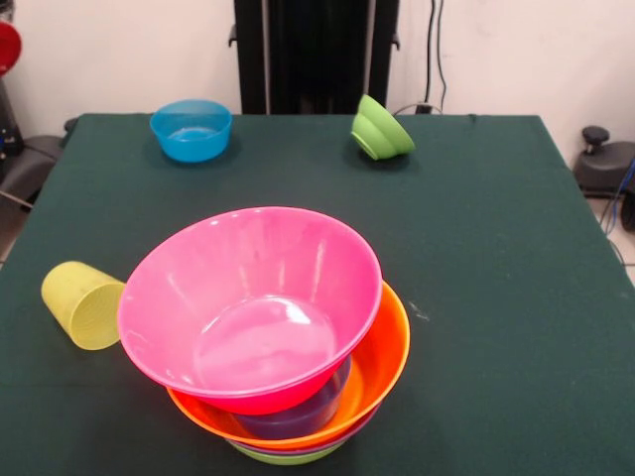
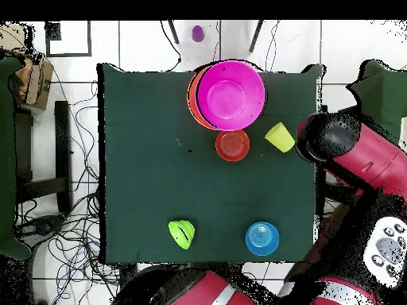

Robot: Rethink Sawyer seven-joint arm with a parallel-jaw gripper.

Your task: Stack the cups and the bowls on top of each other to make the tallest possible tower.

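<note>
The tower stands at the table's near edge in the front view. A big pink bowl (image 1: 248, 297) sits tilted on top, over a wide orange bowl (image 1: 385, 365), a purple bowl (image 1: 298, 416) and a lime-green bowl (image 1: 288, 457) lowest. Overhead, the pink bowl (image 2: 230, 94) covers most of the orange one (image 2: 193, 99). The yellow cup (image 1: 84, 302) lies on its side beside the tower and also shows overhead (image 2: 279, 137). A red-orange bowl (image 2: 232, 145) shows only overhead, next to the tower. No gripper shows in the front view.
A small blue bowl (image 1: 191, 129) stands upright at the far side, also overhead (image 2: 262, 238). A lime-green bowl (image 1: 380, 129) lies tipped on its side, also overhead (image 2: 181, 233). The red arm's body (image 2: 358, 159) hangs off the table's right edge overhead.
</note>
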